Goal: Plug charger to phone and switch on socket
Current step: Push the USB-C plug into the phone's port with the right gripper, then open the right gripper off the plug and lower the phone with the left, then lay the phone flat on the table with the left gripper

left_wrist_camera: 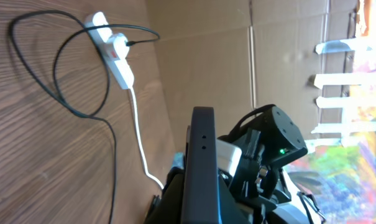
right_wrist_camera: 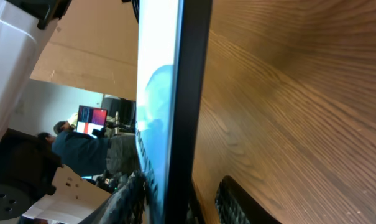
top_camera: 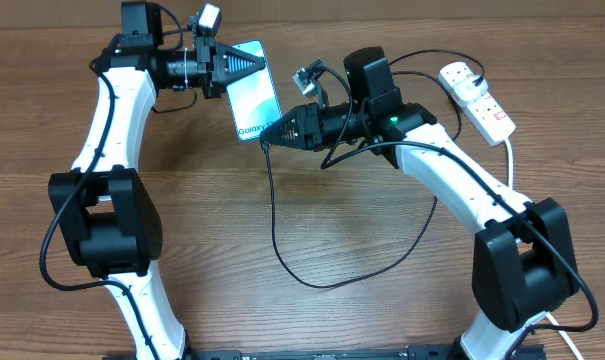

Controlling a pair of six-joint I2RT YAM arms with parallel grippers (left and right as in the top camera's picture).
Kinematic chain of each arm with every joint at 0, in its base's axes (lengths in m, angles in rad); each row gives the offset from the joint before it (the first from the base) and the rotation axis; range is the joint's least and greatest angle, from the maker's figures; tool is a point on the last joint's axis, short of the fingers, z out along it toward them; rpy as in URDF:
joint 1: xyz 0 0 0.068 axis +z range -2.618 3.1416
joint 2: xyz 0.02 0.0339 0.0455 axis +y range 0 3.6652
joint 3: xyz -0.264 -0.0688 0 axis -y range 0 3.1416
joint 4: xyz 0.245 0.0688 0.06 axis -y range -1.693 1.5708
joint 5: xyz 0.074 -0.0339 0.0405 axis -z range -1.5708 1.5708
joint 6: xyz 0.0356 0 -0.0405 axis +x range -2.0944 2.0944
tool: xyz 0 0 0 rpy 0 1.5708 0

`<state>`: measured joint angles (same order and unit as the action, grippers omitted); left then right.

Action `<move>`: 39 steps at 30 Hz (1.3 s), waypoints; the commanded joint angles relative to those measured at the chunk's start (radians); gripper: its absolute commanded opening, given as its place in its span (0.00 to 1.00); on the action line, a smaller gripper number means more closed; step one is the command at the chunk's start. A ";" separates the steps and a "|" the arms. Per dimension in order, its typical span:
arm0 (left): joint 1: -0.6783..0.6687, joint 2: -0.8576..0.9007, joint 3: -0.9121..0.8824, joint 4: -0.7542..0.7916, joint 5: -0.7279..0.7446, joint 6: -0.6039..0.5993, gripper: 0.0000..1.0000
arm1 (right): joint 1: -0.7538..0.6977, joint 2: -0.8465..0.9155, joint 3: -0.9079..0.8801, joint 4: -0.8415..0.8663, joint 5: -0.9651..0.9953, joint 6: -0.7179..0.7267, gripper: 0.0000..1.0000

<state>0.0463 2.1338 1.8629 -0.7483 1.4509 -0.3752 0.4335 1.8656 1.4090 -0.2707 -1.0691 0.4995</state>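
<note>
Overhead view: the left gripper point(top_camera: 250, 63), reaching in from 9 o'clock, is closed on the upper end of the phone point(top_camera: 255, 92), which is held off the wooden counter point(top_camera: 362, 320) with its cyan screen facing up and the "Galaxy" lettering at its lower end. The right gripper point(top_camera: 272, 134) comes from 3 o'clock with its tip at the phone's lower edge, at about 6 o'clock of the screen; how far its jaws stand apart cannot be told in any view, nor whether the connector sits between them. The charger point(top_camera: 282, 245), a thin black cable, drops from that tip toward 6 o'clock, loops along the counter and climbs back toward 2 o'clock, running on to the socket point(top_camera: 477, 98). The socket, a white strip with red switches, lies at the 2 o'clock corner of the counter, well apart from the phone, and its white cord point(top_camera: 509, 160) trails toward 5 o'clock. Left wrist view: the phone point(left_wrist_camera: 202, 165) appears edge-on as a dark slab, with the right arm's black housing point(left_wrist_camera: 271, 140) just behind it; the socket point(left_wrist_camera: 113, 50) and the looping charger point(left_wrist_camera: 63, 93) lie beyond on the counter. Right wrist view: the phone's dark edge point(right_wrist_camera: 184, 93) fills the centre, touching or just beside the gripper's fingers point(right_wrist_camera: 240, 202).
</note>
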 commanded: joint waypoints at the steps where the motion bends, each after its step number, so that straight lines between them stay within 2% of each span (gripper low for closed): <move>1: 0.006 -0.011 0.002 -0.033 -0.045 0.076 0.04 | -0.027 -0.010 0.013 -0.003 -0.003 -0.019 0.41; 7: 0.005 -0.011 0.002 -0.245 -0.262 0.286 0.04 | -0.106 -0.010 0.013 -0.048 0.007 -0.061 0.46; 12: 0.004 -0.011 0.002 -0.415 -0.346 0.474 0.04 | -0.180 -0.010 0.013 -0.140 0.078 -0.098 0.48; 19: -0.044 -0.011 0.002 -0.489 -0.513 0.584 0.04 | -0.203 -0.010 0.014 -0.269 0.224 -0.140 0.49; 23: -0.086 -0.001 0.002 -0.461 -0.552 0.563 0.04 | -0.190 -0.010 0.014 -0.351 0.310 -0.161 0.49; 26: -0.107 0.020 0.002 -0.407 -0.626 0.435 0.04 | -0.180 -0.010 0.013 -0.401 0.365 -0.164 0.49; 31: -0.112 0.072 0.002 -0.345 -0.641 0.307 0.04 | -0.174 -0.010 0.014 -0.454 0.415 -0.194 0.49; 39: -0.112 0.153 0.002 -0.335 -0.685 0.300 0.04 | -0.173 -0.010 0.013 -0.483 0.440 -0.217 0.51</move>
<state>-0.0673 2.2612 1.8584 -1.0863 0.7681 -0.0471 0.2558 1.8656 1.4090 -0.7536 -0.6537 0.3054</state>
